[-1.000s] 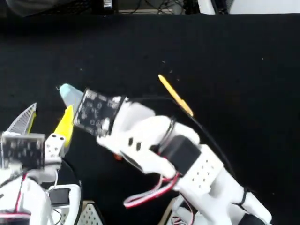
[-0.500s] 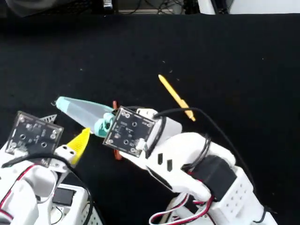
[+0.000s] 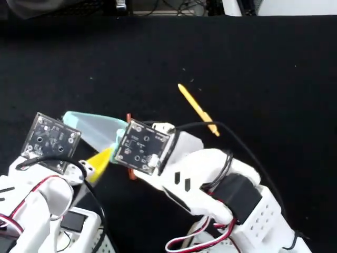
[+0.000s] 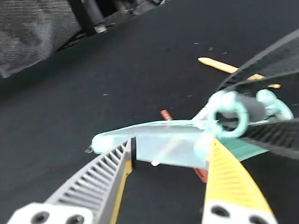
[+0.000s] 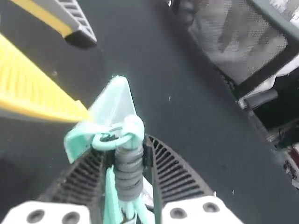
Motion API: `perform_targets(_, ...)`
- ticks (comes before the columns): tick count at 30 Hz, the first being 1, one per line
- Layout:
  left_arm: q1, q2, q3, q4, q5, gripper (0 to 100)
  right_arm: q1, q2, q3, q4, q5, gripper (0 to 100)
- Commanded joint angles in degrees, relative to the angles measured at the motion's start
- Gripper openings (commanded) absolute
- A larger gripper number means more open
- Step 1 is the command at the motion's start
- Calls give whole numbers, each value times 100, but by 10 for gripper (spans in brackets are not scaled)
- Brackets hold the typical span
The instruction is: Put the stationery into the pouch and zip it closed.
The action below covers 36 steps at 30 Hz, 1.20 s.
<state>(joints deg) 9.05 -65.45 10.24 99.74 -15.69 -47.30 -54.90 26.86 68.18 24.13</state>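
Observation:
The translucent teal pouch (image 3: 92,129) lies on the black table, left of centre. My right gripper (image 5: 124,140) is shut on the grey-wrapped teal pull loop (image 5: 127,161) at the pouch's end. My left gripper (image 4: 172,147) is open, its grey finger (image 4: 110,170) and yellow finger (image 4: 224,170) straddling the pouch (image 4: 159,142). A thin white item shows inside the pouch. A yellow pen (image 3: 197,108) lies loose on the table farther back, to the right. A red pen (image 4: 166,115) pokes out from under the pouch.
The black tabletop (image 3: 263,68) stretches open behind and to the right of the pen. Both arms' white bodies crowd the near edge, the right arm (image 3: 210,184) sitting close beside the left arm (image 3: 37,200). Mesh and cables line the far edge.
The right arm has swung back toward the near edge, its gripper now holding the pull loop. The left arm has moved in toward the pouch, bringing its fingers around it.

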Motion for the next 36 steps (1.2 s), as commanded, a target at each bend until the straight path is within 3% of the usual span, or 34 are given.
perform_targets(1, 418, 97, 40, -105, 176, 260, 79, -92, 48, -35, 193, 12)
perform_targets(29, 444, 62, 734, -79, -255, 250, 299, -145, 13, 62, 193, 12)
perform_targets(34, 444, 44, 734, -185, -229, 14, 308, -154, 13, 290, 202, 12)
perform_targets(36, 444, 44, 734, -237, -229, 59, 308, -233, 13, 334, 202, 12)
